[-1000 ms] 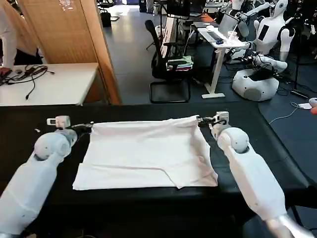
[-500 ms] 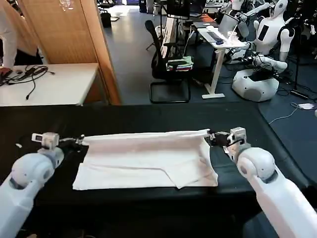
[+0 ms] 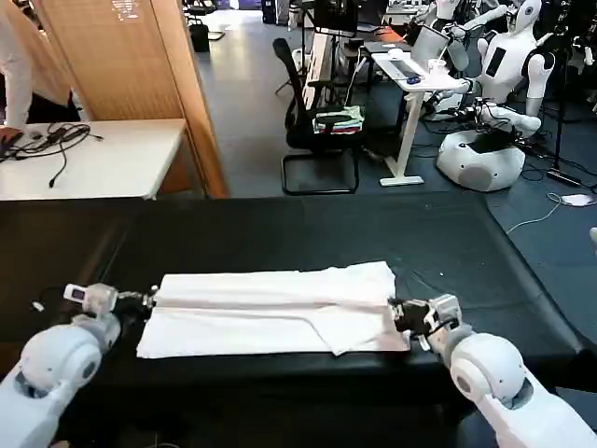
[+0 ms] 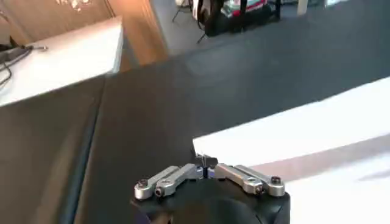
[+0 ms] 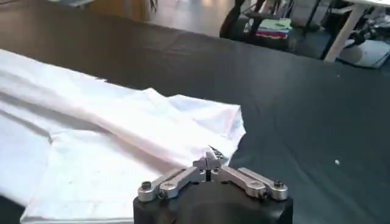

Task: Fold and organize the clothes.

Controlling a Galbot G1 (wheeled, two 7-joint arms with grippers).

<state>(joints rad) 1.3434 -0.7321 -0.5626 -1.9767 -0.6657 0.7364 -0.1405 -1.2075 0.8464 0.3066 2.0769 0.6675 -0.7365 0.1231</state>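
The T-shirt (image 3: 270,308) lies plain side up, so whether it carries a print cannot be told; its layers underneath are hidden. In the left wrist view the shirt runs off the picture's edge. Both arms are cut off at the near edge of the head view. The far left corner of the black surface (image 3: 280,233) runs out of frame.

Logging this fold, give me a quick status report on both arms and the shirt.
Left end effector and right end effector shut on white T-shirt edge, one each side. Shirt folded into a flat band on black table. Nothing in the way.
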